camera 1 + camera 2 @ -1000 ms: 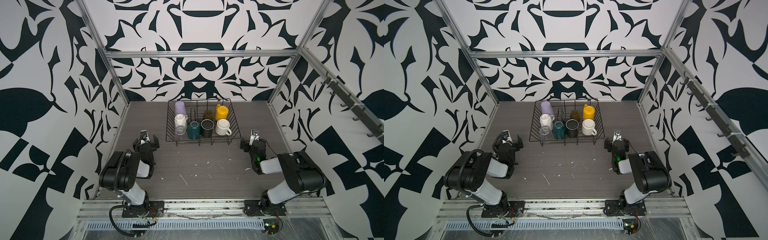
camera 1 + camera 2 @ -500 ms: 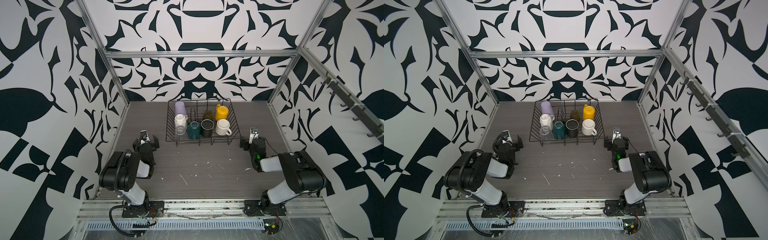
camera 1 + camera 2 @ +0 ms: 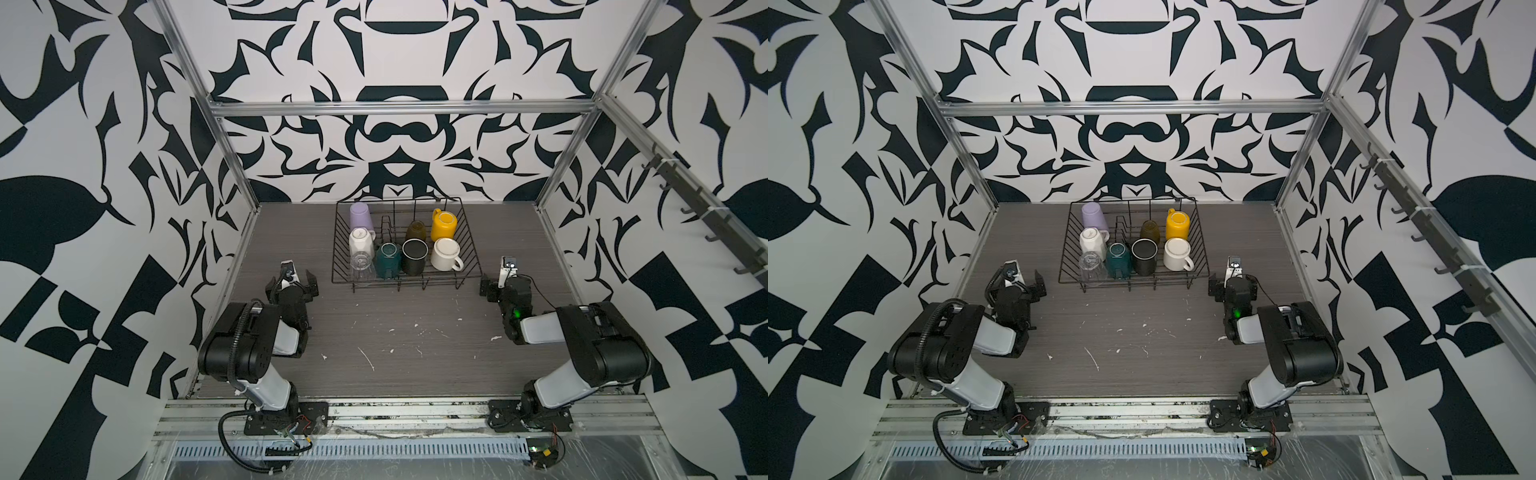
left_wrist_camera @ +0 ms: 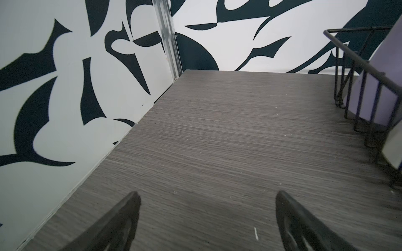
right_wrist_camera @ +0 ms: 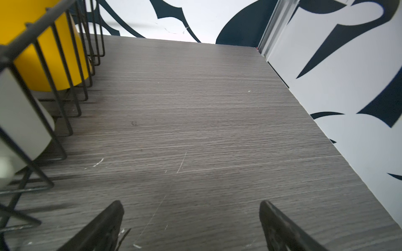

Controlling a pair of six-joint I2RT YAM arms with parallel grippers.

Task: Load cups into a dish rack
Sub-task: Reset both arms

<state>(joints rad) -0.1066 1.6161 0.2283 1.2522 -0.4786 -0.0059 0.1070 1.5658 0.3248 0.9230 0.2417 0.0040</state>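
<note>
Since all cups [image 3: 413, 251] sit in dish rack [image 3: 407, 280], my right gripper [image 3: 505, 283] just edged clear; it and left gripper [image 3: 291, 286] gape empty, loading likely done.

The tabletop [image 3: 415, 332] looks like matt grey wood-grain, flecked with white scuffs. The dish rack [image 3: 468, 249] is thin black wire, and the clear glass [image 3: 361, 266] looks smooth.

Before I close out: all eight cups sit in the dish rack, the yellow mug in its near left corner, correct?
No. The yellow mug sits in the far right corner of the dish rack, as both top views show. The rest holds.
</note>
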